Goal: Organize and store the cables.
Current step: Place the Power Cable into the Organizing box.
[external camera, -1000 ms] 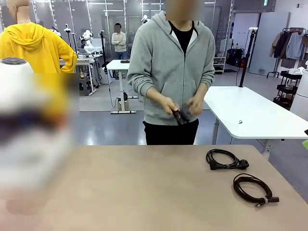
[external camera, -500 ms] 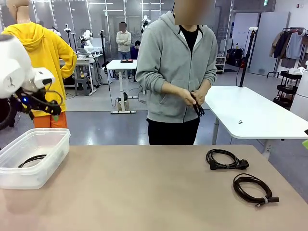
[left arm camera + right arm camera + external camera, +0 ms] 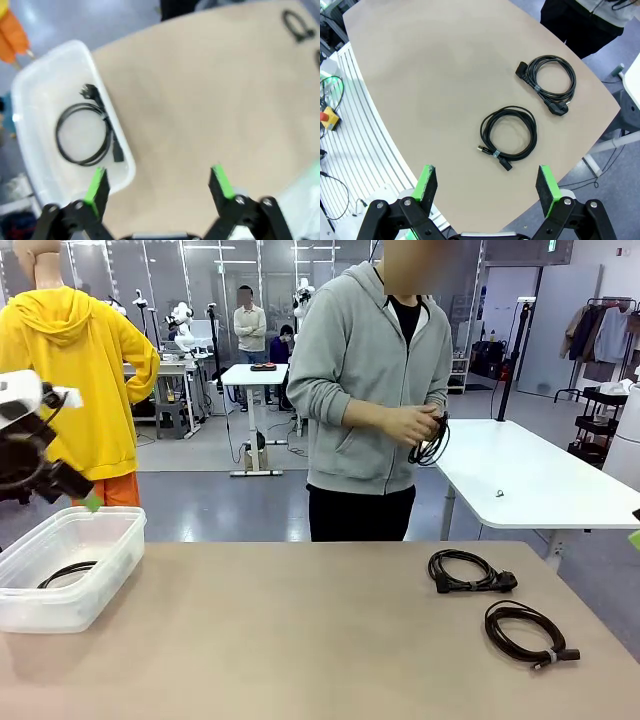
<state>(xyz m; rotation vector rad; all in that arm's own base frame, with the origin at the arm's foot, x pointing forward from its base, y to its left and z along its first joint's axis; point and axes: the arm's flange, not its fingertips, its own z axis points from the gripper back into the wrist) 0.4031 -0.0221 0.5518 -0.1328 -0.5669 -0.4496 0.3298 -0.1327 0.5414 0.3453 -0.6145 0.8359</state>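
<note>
Two black coiled cables lie on the tan table at the right, one (image 3: 470, 571) farther off and one (image 3: 528, 632) nearer the front; the right wrist view looks down on both (image 3: 552, 80) (image 3: 509, 135). A third coiled cable (image 3: 66, 572) (image 3: 85, 132) lies in the clear plastic container (image 3: 112, 570) (image 3: 30, 80) at the left. The person's hands hold another cable (image 3: 431, 447) at chest height. My left gripper (image 3: 80, 495) (image 3: 157, 182) hangs open and empty above the container's right side. My right gripper (image 3: 487, 182) is open and empty, high over the table.
The person in a grey hoodie (image 3: 365, 370) stands at the far edge. The table's middle (image 3: 300, 630) is bare. A white table (image 3: 520, 480) stands behind at the right. White rails and a red button box (image 3: 329, 117) sit beside the table.
My left arm has drawn back to the left, uncovering the container with its cable. The person has shifted the cable in the hands to the right and raised it.
</note>
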